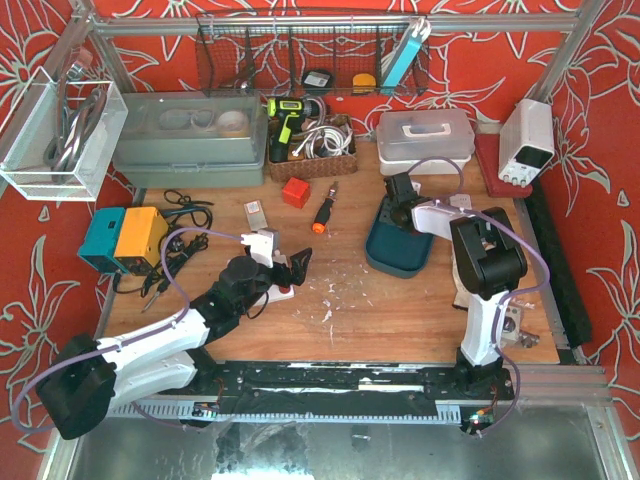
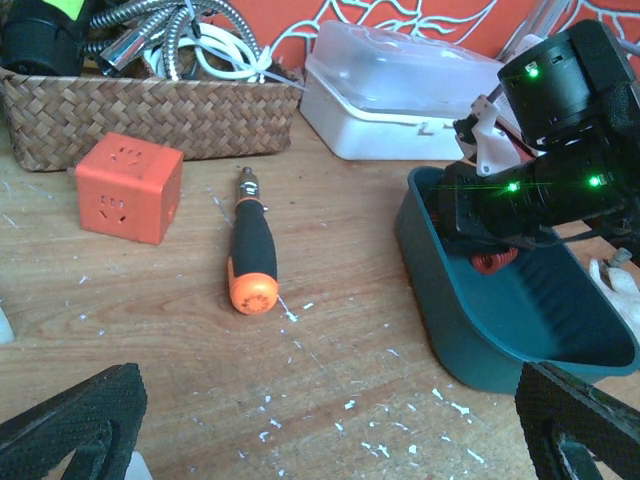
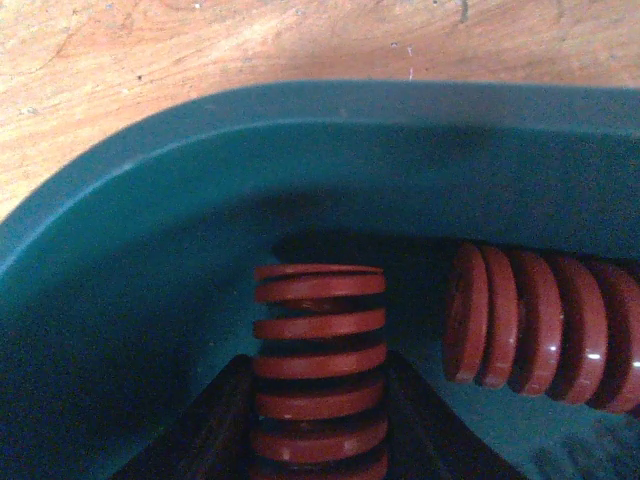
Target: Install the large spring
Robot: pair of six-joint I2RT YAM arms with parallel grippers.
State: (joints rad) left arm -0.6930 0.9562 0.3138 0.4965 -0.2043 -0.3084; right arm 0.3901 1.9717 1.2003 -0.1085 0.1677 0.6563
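A teal bin [image 1: 395, 255] stands right of the table's middle; it also shows in the left wrist view [image 2: 480, 320] and the right wrist view [image 3: 200, 200]. My right gripper [image 1: 400, 195] reaches down into it. In the right wrist view my right gripper [image 3: 318, 420] is shut on a red spring [image 3: 318, 340], with a dark finger [image 3: 215, 425] pressed against each side. A second red spring [image 3: 540, 330] lies on its side just right of it. My left gripper [image 1: 290, 265] is open and empty over the table, left of the bin; its fingertips [image 2: 70, 420] frame bare wood.
An orange-handled screwdriver [image 1: 322, 213] and an orange cube [image 1: 295, 192] lie left of the bin. A wicker basket [image 1: 312, 150], a white lidded box [image 1: 425, 140] and a grey case [image 1: 190, 135] line the back. A blue-and-yellow box [image 1: 125, 238] sits far left.
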